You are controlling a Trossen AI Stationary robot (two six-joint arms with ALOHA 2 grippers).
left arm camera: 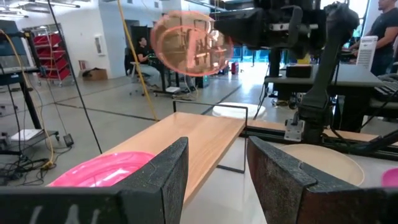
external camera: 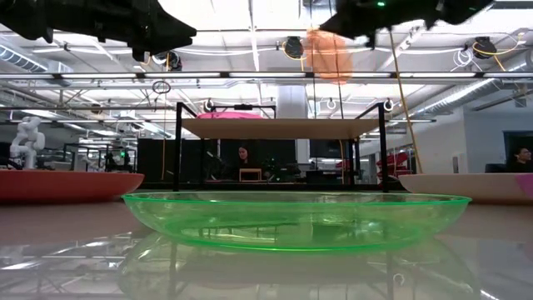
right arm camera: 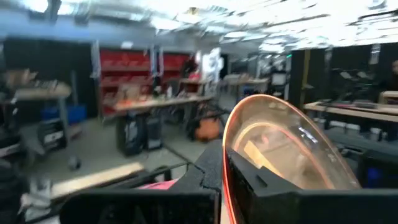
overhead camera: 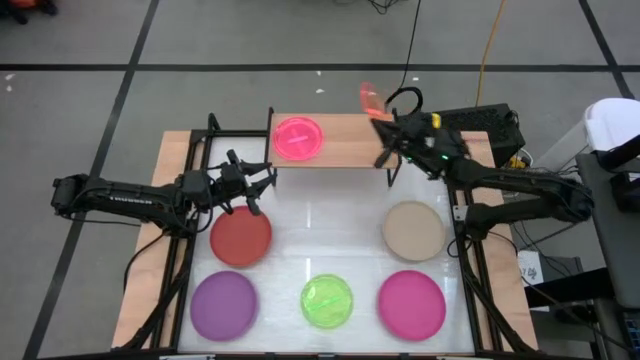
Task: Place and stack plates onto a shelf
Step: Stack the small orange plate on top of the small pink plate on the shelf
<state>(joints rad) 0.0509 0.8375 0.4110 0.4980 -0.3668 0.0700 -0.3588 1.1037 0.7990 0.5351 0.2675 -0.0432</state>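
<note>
My right gripper (overhead camera: 383, 118) is shut on a small translucent orange plate (overhead camera: 369, 97), held up in the air over the right end of the shelf (overhead camera: 345, 150). The shelf is a light-wood board on black legs at the table's far side. A pink plate (overhead camera: 298, 138) lies flat on its left part. My left gripper (overhead camera: 252, 186) hangs open above the far edge of the red plate (overhead camera: 240, 238) and touches nothing. Beige (overhead camera: 413, 230), purple (overhead camera: 224, 305), green (overhead camera: 327, 300) and magenta (overhead camera: 411, 303) plates lie flat on the table. My right gripper (right arm camera: 222, 171) pinches the orange plate by its rim (right arm camera: 227, 155), one finger on each face. The plate (left arm camera: 189, 43) stands nearly on edge beyond the fingertips. It is lifted clear, well above the shelf board (external camera: 279, 127).
The shelf's black frame posts (external camera: 178, 146) rise at its corners. The board's middle and right part (left arm camera: 199, 140) are bare. The green plate (external camera: 296, 218) sits close to the table's near edge. People sit at desks in the room behind the table.
</note>
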